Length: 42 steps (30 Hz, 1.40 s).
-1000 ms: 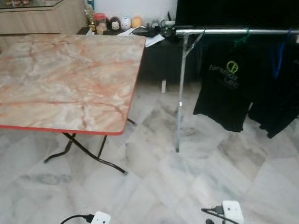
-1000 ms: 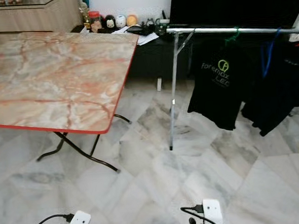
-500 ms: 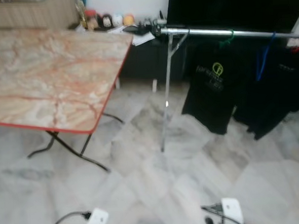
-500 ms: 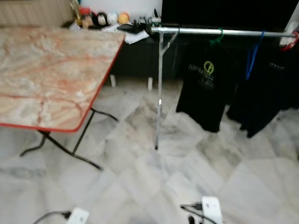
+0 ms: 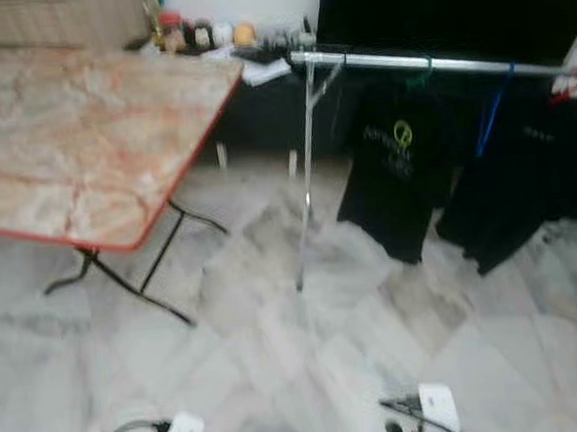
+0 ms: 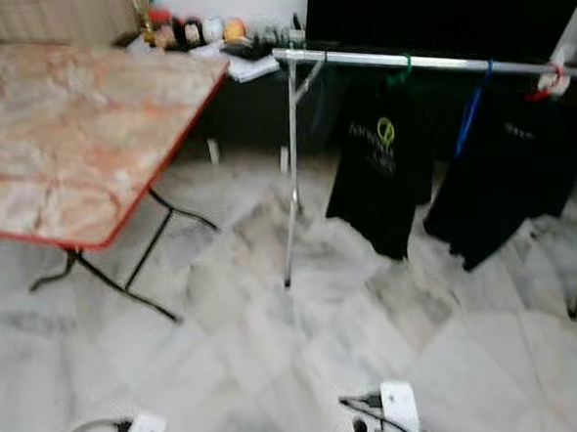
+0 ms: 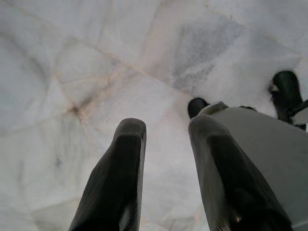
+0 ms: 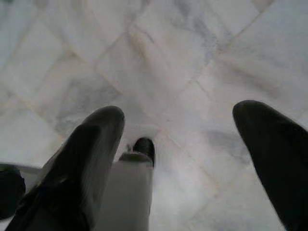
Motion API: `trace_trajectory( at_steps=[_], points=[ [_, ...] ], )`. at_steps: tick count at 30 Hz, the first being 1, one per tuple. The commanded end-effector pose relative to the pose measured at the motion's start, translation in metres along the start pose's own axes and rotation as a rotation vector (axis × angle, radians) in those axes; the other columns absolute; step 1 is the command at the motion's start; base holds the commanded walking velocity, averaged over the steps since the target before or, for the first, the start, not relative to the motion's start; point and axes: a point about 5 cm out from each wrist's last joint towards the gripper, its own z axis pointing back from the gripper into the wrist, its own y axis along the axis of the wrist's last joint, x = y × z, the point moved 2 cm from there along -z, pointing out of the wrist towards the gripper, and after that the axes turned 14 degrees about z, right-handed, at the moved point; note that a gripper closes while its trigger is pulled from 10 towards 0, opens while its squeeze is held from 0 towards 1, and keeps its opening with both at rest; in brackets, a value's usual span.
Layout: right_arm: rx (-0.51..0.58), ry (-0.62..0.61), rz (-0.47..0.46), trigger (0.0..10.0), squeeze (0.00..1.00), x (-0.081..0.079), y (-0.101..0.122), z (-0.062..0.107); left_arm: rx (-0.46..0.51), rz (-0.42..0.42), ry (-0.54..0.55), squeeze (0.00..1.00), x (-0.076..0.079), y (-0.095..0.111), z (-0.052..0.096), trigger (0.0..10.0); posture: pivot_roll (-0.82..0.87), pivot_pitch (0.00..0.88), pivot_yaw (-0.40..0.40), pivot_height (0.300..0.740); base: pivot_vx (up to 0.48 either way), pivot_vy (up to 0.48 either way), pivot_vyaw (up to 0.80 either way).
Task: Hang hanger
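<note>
Home: clothes rail point(image 5: 426, 64), marble floor point(image 5: 307, 352)

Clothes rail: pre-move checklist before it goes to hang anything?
1. Rail located: ok. Clothes rail stands ahead, to the robot's right.
2. Free space on the rail: ok. The bar is bare between its left post and the green hanger.
3. Hanger in hand: not ok. Left hand and right hand are both open, with only marble floor between the fingers.
4. Hanger to pick up: cannot tell. The folding table top looks bare, but the view is blurred.
5. Path to the rail: ok, floor unobstructed.
</note>
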Motion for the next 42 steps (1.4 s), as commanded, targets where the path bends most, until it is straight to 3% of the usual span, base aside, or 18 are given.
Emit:
trace_trajectory(
  at_steps=[1, 7, 21, 42],
  points=[
    [-0.015, -0.016, 0.006, 10.0, 0.0, 0.0041, -0.0047, 0.001, 0.003, 0.021, 0.005, 0.0, -0.001, 0.0015, -0.0002, 10.0, -0.01, 0.0, -0.057, 0.74, 0.0, 0.0, -0.76],
    [-0.015, -0.022, -0.001, 10.0, 0.0, 0.0046, -0.0056, 0.0013, -0.005, 0.055, 0.0, 0.0, 0.0001, -0.0007, 0.0, 10.0, 0.0, 0.0, -0.061, 0.74, 0.0, 0.0, -0.76],
    [0.002, -0.021, -0.004, 10.0, 0.0, 0.0062, -0.0035, 0.0013, 0.0, 0.071, 0.0, 0.0, 0.0016, 0.0002, -0.0003, 10.0, 0.01, 0.0, -0.073, 0.74, 0.0, 0.0, 0.0],
    [0.007, -0.006, -0.027, 10.0, 0.0, 0.0051, -0.0019, 0.001, 0.003, 0.078, 0.0, 0.0, 0.0013, 0.0018, -0.0005, 10.0, 0.01, 0.0, -0.068, 0.74, 0.274, 0.0, -0.15]
  ],
)
